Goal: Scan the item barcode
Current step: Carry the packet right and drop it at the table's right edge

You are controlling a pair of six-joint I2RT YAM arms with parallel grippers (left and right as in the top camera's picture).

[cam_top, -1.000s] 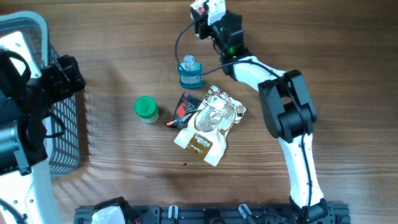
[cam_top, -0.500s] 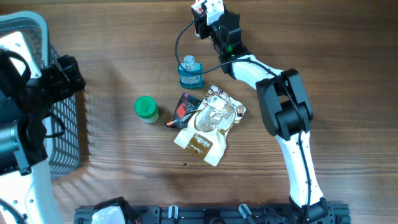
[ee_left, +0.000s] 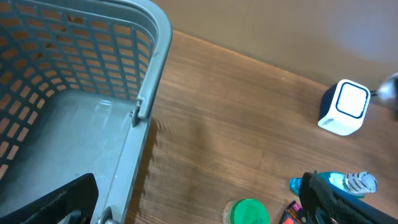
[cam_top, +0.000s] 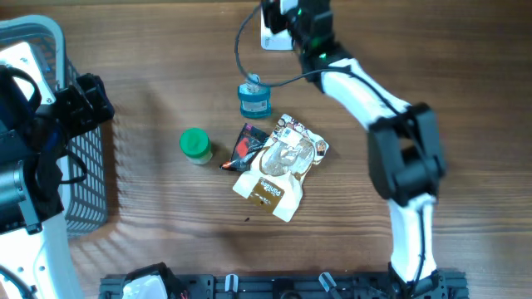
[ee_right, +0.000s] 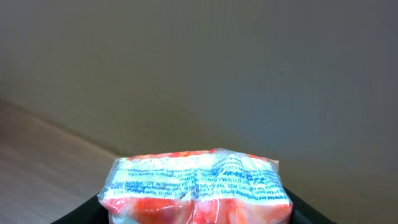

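Right arm [cam_top: 366, 91] straighter, packet [ee_right: 196, 180] in pincer [ee_right: 196, 206]

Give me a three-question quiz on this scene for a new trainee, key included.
1. True or false: the green-lidded jar sits inside the basket.
2. What does the right gripper hold? A) the green-lidded jar B) a red-and-clear packet C) nothing
3. Name the item lying between the green-lidded jar and the snack pouch.
Key: 1 false, it stands on the table; 2 B; 3 the dark sachet.
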